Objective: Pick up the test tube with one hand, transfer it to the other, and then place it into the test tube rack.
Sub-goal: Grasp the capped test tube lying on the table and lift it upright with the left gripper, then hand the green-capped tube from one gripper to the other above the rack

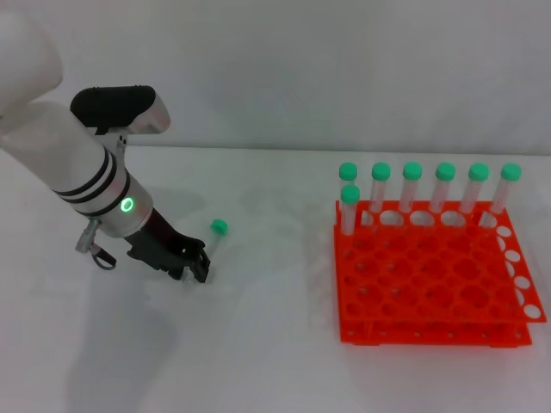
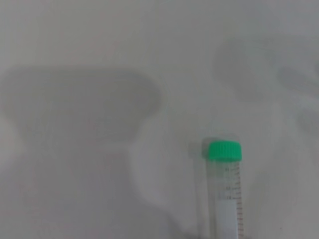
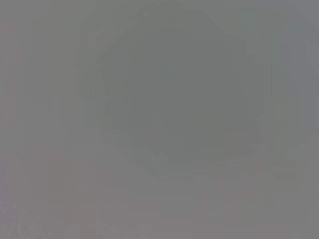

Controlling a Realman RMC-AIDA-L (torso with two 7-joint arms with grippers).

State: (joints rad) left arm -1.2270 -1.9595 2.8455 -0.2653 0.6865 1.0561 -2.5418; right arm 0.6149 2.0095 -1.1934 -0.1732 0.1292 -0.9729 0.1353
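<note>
The test tube lies on the white table, its green cap pointing away from me and its clear body running back towards my left gripper. The left gripper is low over the table at the tube's bottom end; whether it touches the tube I cannot tell. The left wrist view shows the tube close up, cap first, lying flat. The orange-red test tube rack stands at the right, well apart from the tube. The right gripper is out of view; the right wrist view shows only plain grey.
Several green-capped tubes stand upright in the rack's back row and one in the far left hole of the second row. The other holes are empty. White table lies between the left arm and the rack.
</note>
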